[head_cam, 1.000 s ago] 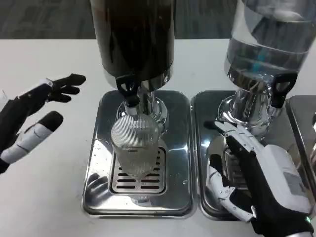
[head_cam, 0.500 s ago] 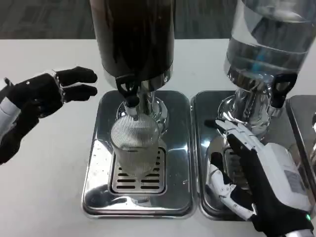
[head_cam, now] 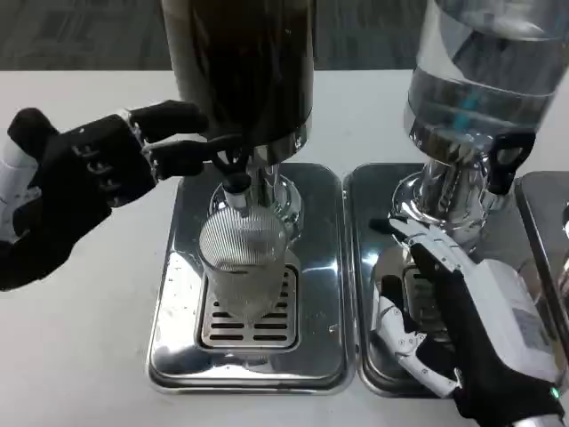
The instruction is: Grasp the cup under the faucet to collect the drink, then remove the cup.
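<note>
A clear ribbed cup (head_cam: pixel 243 264) stands upright on the grate of the left steel drip tray (head_cam: pixel 178 294), right under the black faucet (head_cam: pixel 231 165) of the dark drink dispenser (head_cam: pixel 240 67). My left hand (head_cam: pixel 98 173) hovers at the upper left, its dark fingers stretched toward the faucet lever, with the fingertips close to it; I cannot tell whether they touch. It holds nothing. My right hand (head_cam: pixel 462 316) lies open over the right drip tray (head_cam: pixel 369 267), to the right of the cup and apart from it.
A second dispenser (head_cam: pixel 484 80) with clear liquid stands at the back right, its black tap (head_cam: pixel 507 160) above the right tray. Another steel tray edge (head_cam: pixel 547 231) shows at the far right. White table (head_cam: pixel 80 347) extends at the left.
My left hand has moved right and slightly up, from the table's left side to the dark dispenser's faucet lever. The cup and my right hand have stayed in place.
</note>
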